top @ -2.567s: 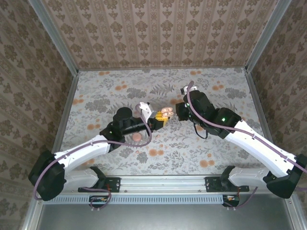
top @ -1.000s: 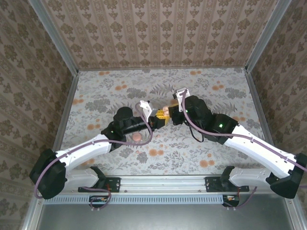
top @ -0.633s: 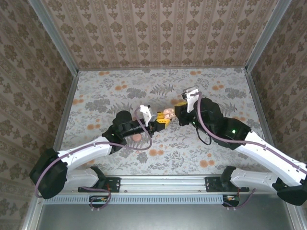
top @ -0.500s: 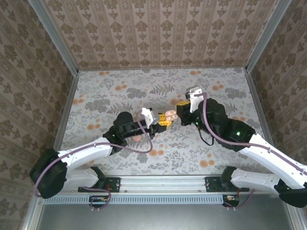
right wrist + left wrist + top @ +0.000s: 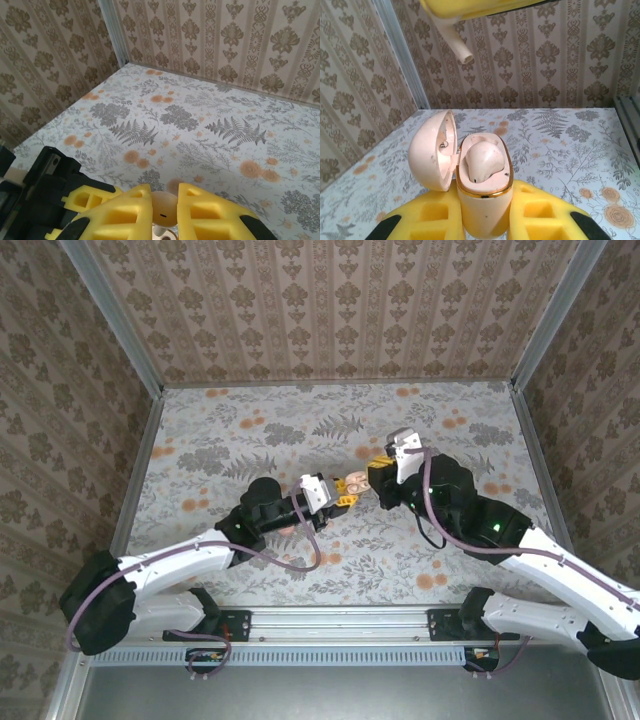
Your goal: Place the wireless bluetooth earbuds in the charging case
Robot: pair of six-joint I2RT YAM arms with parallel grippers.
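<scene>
Currently right end effector (image 5: 164, 196) pinches earbud (image 5: 165, 210) near open charging case (image 5: 480, 205).

A print of grey ferns (image 5: 335, 427) and orange blossoms (image 5: 252, 422) is covering the desk (image 5: 200, 455) from side to side. Wallpapered panels (image 5: 330, 310) in brown and beige damask stripes are enclosing it at the back and along both sides. Grey metal posts (image 5: 112, 320) are running down the corners where the panels are meeting. Along the near edge, a pale metal rail (image 5: 340, 624) is stretching across the width, with a slotted grey strip (image 5: 330, 656) lying just below it. Even light is falling over the pattern, leaving only soft shadows on the desk.
</scene>
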